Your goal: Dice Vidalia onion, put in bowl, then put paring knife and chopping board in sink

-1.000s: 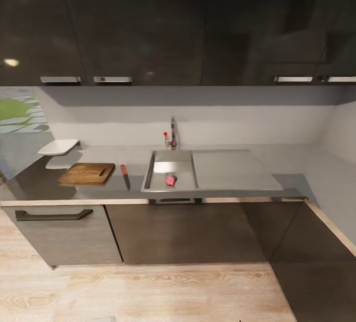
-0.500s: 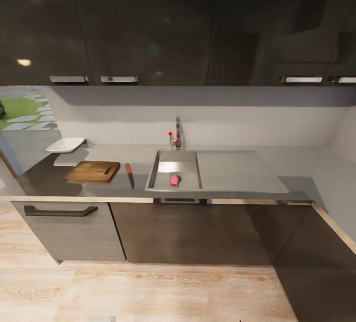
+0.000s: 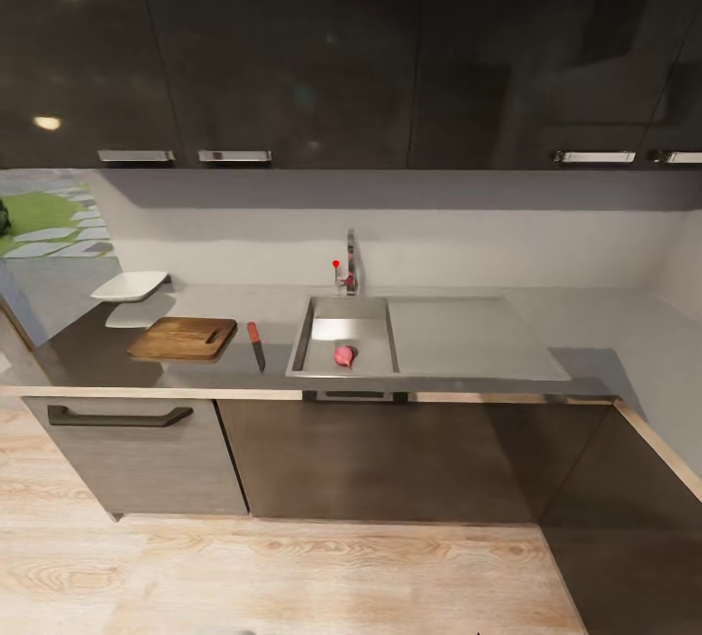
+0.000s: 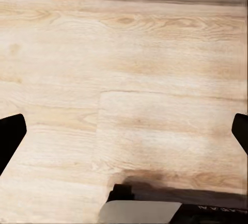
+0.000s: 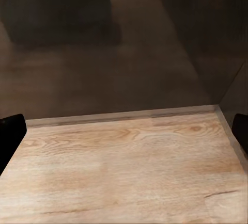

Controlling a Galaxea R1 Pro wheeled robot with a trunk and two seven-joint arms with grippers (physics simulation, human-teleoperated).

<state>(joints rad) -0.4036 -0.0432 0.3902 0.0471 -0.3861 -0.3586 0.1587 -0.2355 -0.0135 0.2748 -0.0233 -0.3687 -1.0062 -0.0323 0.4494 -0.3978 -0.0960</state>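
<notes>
onion [image 3: 342, 355] lies in the sink [image 3: 322, 365] basin, at twelve o'clock from the robot, its long axis hard to tell. both claws hang low over the wood floor [image 4: 124, 79], each spread wide and empty; probably neither arm is nearer. board [image 3: 182, 338], knife [image 3: 255, 344] and bowl [image 3: 129, 286] sit at ten o'clock on the grey counter [image 3: 604, 342].
</notes>
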